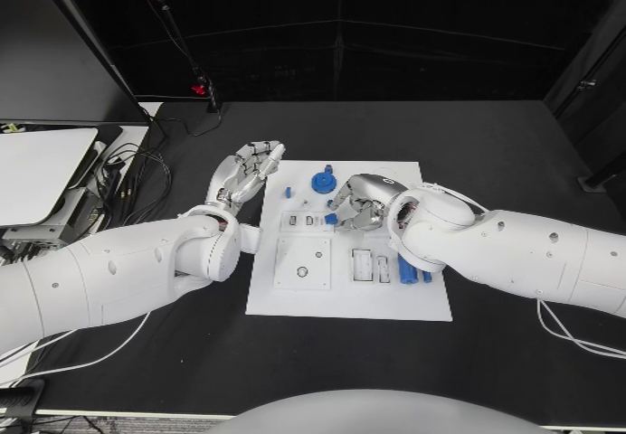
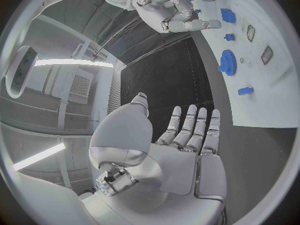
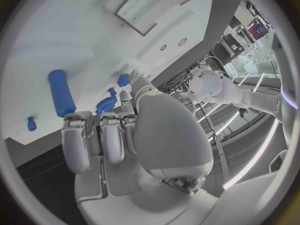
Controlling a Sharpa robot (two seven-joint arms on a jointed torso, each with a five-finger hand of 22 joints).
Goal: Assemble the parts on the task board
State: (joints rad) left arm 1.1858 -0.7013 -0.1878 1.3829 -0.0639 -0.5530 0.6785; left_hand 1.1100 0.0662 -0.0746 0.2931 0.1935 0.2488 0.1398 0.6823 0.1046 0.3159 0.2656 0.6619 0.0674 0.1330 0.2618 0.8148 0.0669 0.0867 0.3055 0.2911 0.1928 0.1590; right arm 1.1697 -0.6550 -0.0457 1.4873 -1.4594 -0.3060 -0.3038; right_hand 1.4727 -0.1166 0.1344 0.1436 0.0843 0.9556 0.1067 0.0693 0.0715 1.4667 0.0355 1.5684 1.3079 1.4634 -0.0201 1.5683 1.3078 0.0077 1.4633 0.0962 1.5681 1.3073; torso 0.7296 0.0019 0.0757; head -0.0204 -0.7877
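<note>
Head view, right hand [image 1: 357, 202]: fingers curled over the task board [image 1: 350, 298] mid-tabletop, likely working a small blue part [image 1: 331, 218]; grip I cannot tell.
Left hand [image 1: 247, 172]: fingers apart, holding nothing, parked beside board's left edge, clear.
Blue gear [image 1: 321, 183]: toward board's far edge.

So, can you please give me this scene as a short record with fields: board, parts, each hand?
board: white task board in the middle of the black table
parts: blue gear near the board's far edge; blue cylinder beside the right arm; small blue piece left of the gear
left hand: off the board's left edge, fingers straight and apart, holds nothing
right hand: over the board, fingers curled; whether it holds a part cannot be told
</note>
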